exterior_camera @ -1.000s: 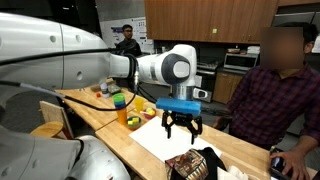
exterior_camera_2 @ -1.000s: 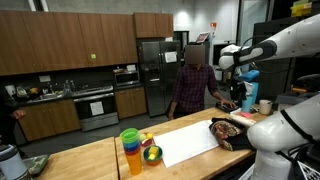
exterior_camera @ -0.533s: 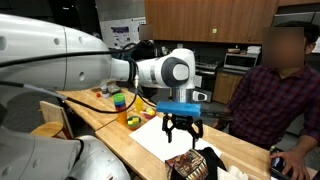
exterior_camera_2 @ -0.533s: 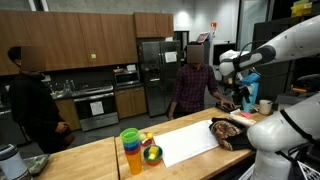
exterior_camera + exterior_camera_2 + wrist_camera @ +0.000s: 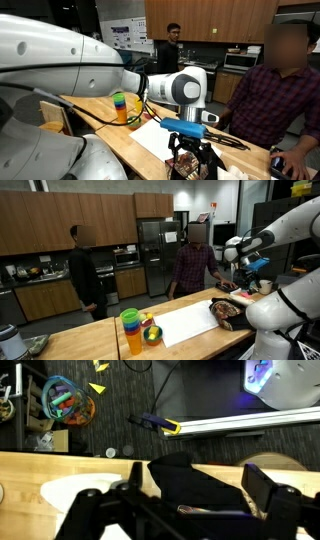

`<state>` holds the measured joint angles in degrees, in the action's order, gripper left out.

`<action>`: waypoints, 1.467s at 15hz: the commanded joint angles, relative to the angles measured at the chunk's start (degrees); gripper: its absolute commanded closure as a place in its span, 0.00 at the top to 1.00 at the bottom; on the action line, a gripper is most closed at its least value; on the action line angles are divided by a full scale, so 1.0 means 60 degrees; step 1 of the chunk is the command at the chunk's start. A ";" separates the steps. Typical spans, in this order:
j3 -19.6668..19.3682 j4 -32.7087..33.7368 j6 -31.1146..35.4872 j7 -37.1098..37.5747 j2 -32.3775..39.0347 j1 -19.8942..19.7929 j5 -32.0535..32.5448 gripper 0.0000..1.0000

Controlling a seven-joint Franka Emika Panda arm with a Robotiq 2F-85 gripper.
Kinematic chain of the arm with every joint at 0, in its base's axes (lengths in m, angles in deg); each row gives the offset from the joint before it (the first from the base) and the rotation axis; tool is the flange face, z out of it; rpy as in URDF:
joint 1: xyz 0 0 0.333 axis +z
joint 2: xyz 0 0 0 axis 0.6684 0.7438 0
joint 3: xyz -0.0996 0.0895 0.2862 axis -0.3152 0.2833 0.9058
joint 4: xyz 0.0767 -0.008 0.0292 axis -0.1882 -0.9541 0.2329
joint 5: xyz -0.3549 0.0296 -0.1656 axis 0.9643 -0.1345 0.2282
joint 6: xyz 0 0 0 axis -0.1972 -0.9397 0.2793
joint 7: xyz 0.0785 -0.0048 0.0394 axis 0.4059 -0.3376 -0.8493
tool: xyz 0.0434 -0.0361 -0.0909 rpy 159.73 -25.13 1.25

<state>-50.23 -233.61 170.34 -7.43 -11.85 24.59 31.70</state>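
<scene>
Wooden kitchen counter, fingers spread wide, holding nothing, dark bag between them, well below

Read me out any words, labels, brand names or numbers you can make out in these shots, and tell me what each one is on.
No text in these pictures can be read.
Wall poster: it carries print, but it is too small and blurred to read.
Dark bag on the counter: patterned surface, no letters can be made out.
Stacked coloured cups: no lettering shows.
</scene>
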 commanded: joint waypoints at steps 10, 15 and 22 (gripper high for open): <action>0.0583 -0.0279 0.0344 0.1805 -0.0017 -0.0122 0.0302 1.00; 0.1214 -0.0727 0.1295 0.4828 0.0259 -0.0342 0.0282 1.00; 0.1098 -0.0061 0.1893 0.7213 0.1526 -0.1204 0.0852 1.00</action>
<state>-42.34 -237.55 179.97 33.66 -7.17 19.42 35.84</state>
